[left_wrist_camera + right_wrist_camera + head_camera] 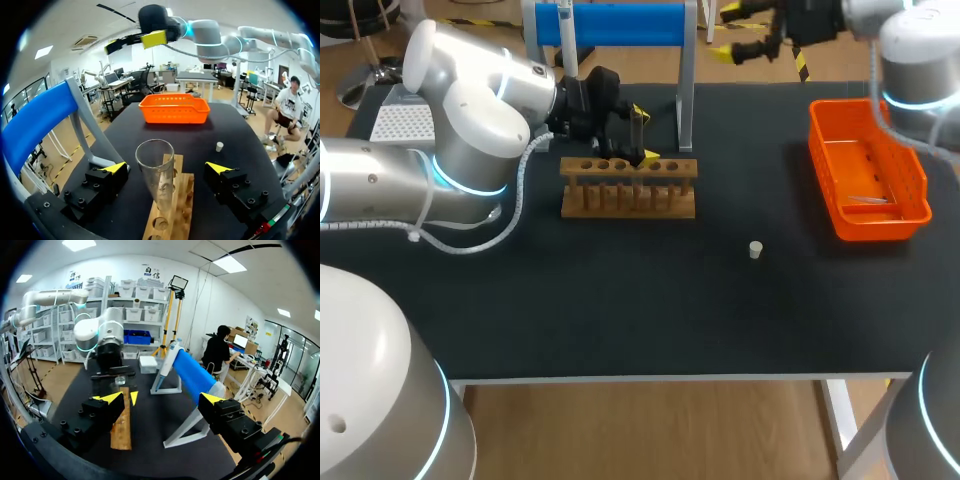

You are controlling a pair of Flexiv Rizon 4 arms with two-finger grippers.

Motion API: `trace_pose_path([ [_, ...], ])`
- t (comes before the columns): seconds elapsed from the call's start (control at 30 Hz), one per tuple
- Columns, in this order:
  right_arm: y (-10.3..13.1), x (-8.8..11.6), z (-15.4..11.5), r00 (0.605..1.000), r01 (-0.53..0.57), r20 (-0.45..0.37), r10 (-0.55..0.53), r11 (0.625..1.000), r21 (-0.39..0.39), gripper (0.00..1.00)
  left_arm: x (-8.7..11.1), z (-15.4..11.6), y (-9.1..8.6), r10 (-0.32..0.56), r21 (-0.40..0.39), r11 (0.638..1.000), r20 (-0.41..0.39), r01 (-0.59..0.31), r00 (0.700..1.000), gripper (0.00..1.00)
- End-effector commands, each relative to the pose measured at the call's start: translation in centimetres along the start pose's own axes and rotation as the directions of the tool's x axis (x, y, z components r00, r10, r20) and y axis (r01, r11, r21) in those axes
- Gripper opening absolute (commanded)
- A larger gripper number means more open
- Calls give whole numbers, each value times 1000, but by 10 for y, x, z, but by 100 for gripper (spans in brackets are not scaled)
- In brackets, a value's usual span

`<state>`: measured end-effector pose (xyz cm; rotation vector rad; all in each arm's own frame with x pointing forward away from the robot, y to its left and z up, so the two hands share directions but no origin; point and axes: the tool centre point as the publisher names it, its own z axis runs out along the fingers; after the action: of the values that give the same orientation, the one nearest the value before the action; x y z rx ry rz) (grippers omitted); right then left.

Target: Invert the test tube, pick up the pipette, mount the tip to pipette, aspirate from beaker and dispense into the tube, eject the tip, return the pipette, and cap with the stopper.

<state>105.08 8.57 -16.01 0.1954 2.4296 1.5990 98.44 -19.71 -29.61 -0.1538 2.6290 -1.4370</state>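
The test tube (157,180) is clear, colourless glass, a narrow cylinder with a thin round rim. It stands upright with its open mouth up in the wooden rack (628,198), near the middle of the row of holes. It looks empty, though the lower part is hard to make out against the wood.

The left pincer (166,167) hangs over the rack with its jaws spread apart, one on each side of the tube. Bare gaps show between the glass and both yellow tips, so it grips nothing.

The right pincer (161,398) is raised near the far edge of the bench (620,300), jaws likewise apart and holding nothing.

A small white stopper (755,249) sits alone on the dark bench, between the rack and the orange basket (868,225). Behind the rack, the pipette (567,40) hangs on the blue stand (620,25).
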Motion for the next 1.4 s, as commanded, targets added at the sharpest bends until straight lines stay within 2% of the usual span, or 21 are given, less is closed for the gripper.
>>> trace_pose_path([
  [0.03,-5,57,-67,998,-17,54,19,999,-32,100,-1,1,0,-1,-2,1000,-2,1,1000,100],
  [0.17,-13,82,-89,996,-41,73,45,997,-59,100,-1,1,0,-1,-2,1000,-2,1,1000,100],
  [0.3,-25,105,-100,993,-77,84,81,996,-52,100,-1,1,0,-1,-2,1000,-2,1,1000,100],
  [0.43,-35,124,-102,990,-106,95,103,994,28,100,-1,1,0,-1,-2,1000,-2,1,1000,100],
  [1.07,-35,124,-102,990,-106,95,103,994,28,100,-1,1,0,-1,-2,1000,-2,1,1000,100],
  [1.2,-52,138,-106,988,-114,113,107,992,55,100,-1,1,0,-1,-2,1000,-2,1,1000,100],
  [1.4,-69,159,-112,988,-115,106,109,992,48,100,-1,1,0,-1,-2,1000,-2,1,1000,100],
])
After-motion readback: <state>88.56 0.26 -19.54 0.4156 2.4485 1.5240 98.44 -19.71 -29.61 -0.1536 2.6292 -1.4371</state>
